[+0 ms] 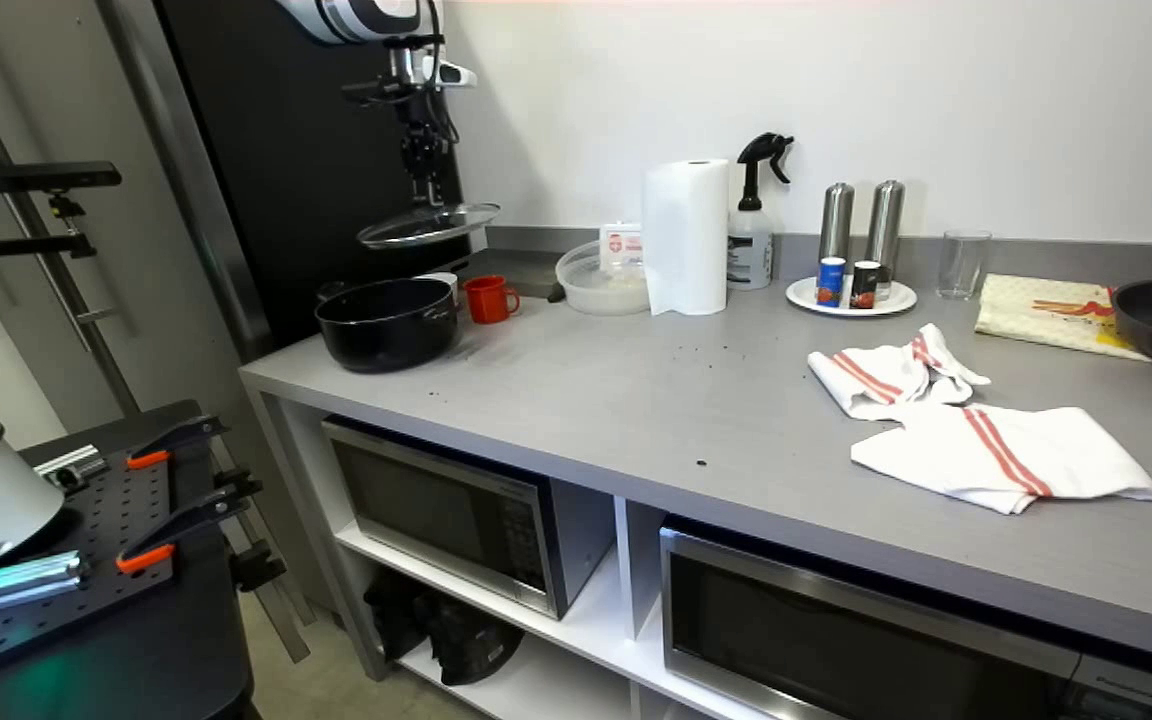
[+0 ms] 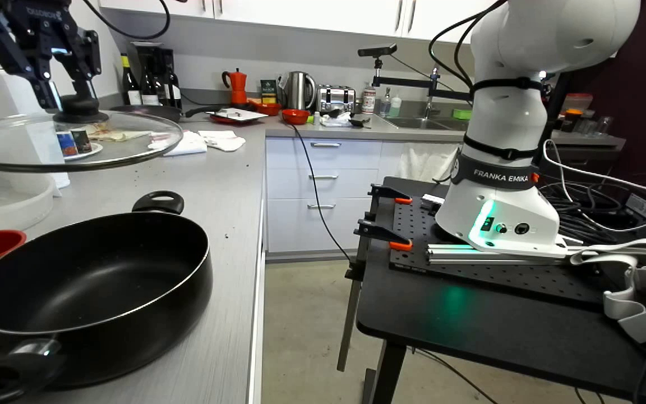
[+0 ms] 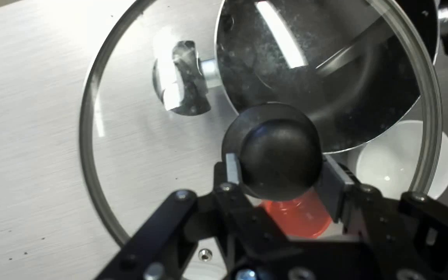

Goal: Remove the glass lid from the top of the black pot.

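The glass lid (image 1: 401, 234) hangs in the air, slightly tilted, well above the counter and apart from the pot. My gripper (image 1: 428, 195) is shut on the lid's dark centre knob; the fingers sit either side of the knob in the wrist view (image 3: 282, 171). The lid also shows in an exterior view (image 2: 87, 164). The black pot (image 1: 386, 335) stands upright and uncovered on the counter, and its bare inside (image 2: 93, 275) is visible. In the wrist view the pot shows partly through the glass, offset toward the top right from the knob.
A red mug (image 1: 489, 300) and a white cup (image 1: 444, 281) stand beside the pot. A clear plastic tub (image 1: 586, 290), a paper towel roll (image 1: 686, 240) and a spray bottle (image 1: 751, 245) stand farther along the counter (image 1: 576, 400). White towels (image 1: 1026, 450) lie farther off.
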Robot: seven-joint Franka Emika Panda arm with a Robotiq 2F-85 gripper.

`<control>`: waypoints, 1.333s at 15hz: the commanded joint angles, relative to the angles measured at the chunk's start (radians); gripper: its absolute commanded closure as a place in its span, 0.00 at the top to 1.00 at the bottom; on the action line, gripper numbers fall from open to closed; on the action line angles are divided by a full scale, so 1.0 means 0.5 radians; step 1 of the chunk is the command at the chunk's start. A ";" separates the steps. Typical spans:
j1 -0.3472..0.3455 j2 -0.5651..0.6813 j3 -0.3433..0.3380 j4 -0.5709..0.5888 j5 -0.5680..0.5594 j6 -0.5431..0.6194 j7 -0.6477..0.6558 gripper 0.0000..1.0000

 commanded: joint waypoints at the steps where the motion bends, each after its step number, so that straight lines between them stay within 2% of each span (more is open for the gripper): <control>1: -0.072 0.115 -0.075 0.281 -0.032 -0.186 0.068 0.25; 5: -0.177 0.227 -0.166 0.484 -0.034 -0.280 0.072 0.25; 10: -0.320 0.369 -0.242 0.681 -0.009 -0.292 0.041 0.25; 20: -0.514 0.705 -0.277 0.923 0.035 -0.204 0.007 0.25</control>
